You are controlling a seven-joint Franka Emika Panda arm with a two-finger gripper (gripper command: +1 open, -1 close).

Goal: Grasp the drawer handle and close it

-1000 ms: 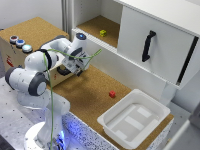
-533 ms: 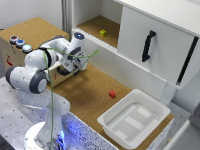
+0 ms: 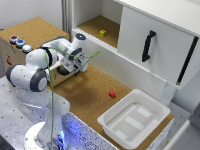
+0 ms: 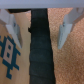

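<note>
In the wrist view the dark drawer handle (image 4: 40, 60) runs down the middle, between the tan drawer front (image 4: 70, 65) and the cork table. My gripper (image 4: 37, 44) is open and straddles the handle, one grey finger (image 4: 10, 27) on each side with a small gap to the bar. In the exterior view the gripper (image 3: 68, 67) is pressed up close to the front of the brown box (image 3: 10, 57) with its red, blue and silver buttons (image 3: 20, 43). There my arm hides most of the drawer.
A white cabinet with a long black bar handle (image 3: 146, 46) stands at the exterior view's right. A yellow block (image 3: 103, 33) lies on its shelf. A small red block (image 3: 112, 93) lies on the cork table beside a white plastic tub (image 3: 134, 120).
The gripper has shifted a little toward the brown box, closing in on the drawer front. Nothing else has moved.
</note>
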